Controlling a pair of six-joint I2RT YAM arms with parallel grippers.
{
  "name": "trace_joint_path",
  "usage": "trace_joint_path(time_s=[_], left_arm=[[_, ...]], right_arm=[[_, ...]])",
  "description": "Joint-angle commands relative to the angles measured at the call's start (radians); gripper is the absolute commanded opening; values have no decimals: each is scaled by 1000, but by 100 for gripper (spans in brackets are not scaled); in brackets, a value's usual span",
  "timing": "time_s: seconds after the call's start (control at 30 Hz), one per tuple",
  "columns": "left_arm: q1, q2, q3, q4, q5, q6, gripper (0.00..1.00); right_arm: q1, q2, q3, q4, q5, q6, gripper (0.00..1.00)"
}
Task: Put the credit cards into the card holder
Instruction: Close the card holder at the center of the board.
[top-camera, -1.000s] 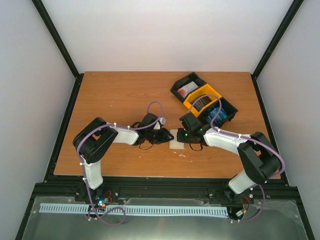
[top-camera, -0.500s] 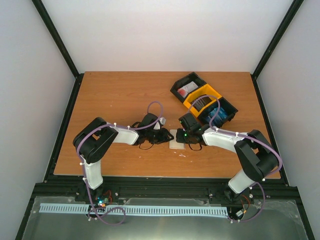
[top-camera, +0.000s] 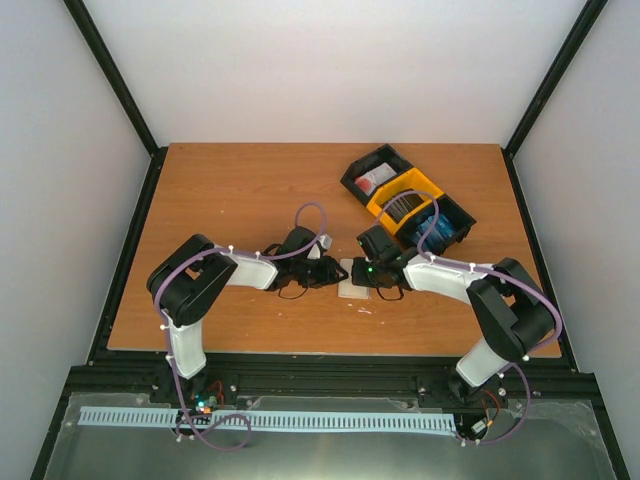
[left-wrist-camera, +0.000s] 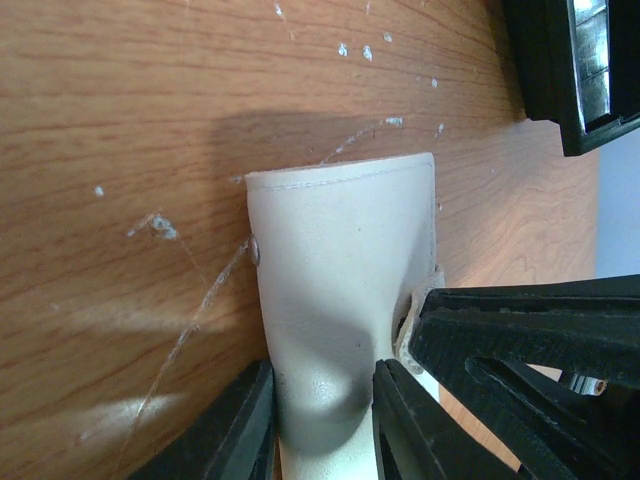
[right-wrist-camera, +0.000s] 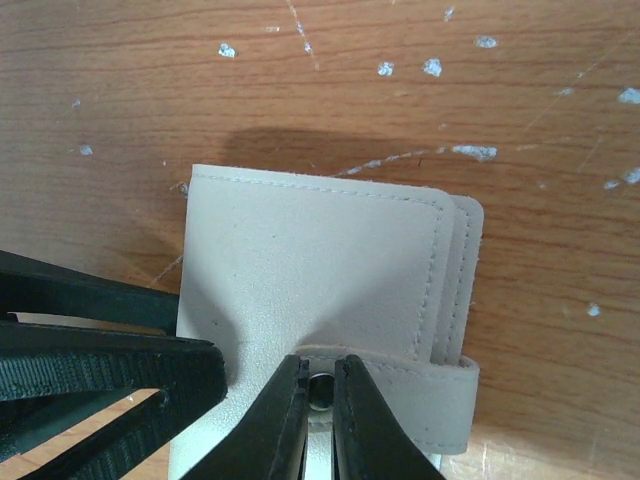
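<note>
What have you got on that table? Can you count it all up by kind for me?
Robot arms: 2, left arm and right arm
Card holder: 1
Black bins: 2
Yellow bin: 1
Total: 6, leaving out what lies inside the bins, which is too small to count.

Top view: card holder (top-camera: 346, 280) sits between both grippers, partly covered by the right one. Blue contents (top-camera: 437, 228) of the black bin (top-camera: 462, 228), right of centre, too small to identify. Left wrist: holder's lower end is cut by the bottom edge, between the left fingers (left-wrist-camera: 240, 420). Right wrist: snap button (right-wrist-camera: 320, 390) is half hidden by the right fingers (right-wrist-camera: 280, 420), and the holder's bottom is off-frame.
</note>
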Motion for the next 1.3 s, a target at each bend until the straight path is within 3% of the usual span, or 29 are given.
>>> trace_joint_path(time_s=[0.0,0.33,0.9,1.03,1.27], left_arm=[[-19,80,-30,-148,-45,0,29],[-19,86,-26,-149,-45,1,29],[-20,95,-25,-144,-45,-6,26],[-19,66,-39,-142,-61,-11,26],[-19,-118,-28,-220,-189,-9,38]], right_arm=[[2,35,16,5,-15,-4,6],[15,88,23,-42,-7,-23,3],[111,199,61,-197,196,-5,3],[116,115,70,-173,211,-16,4],[115,-139,134,-224,334,-30,24]])
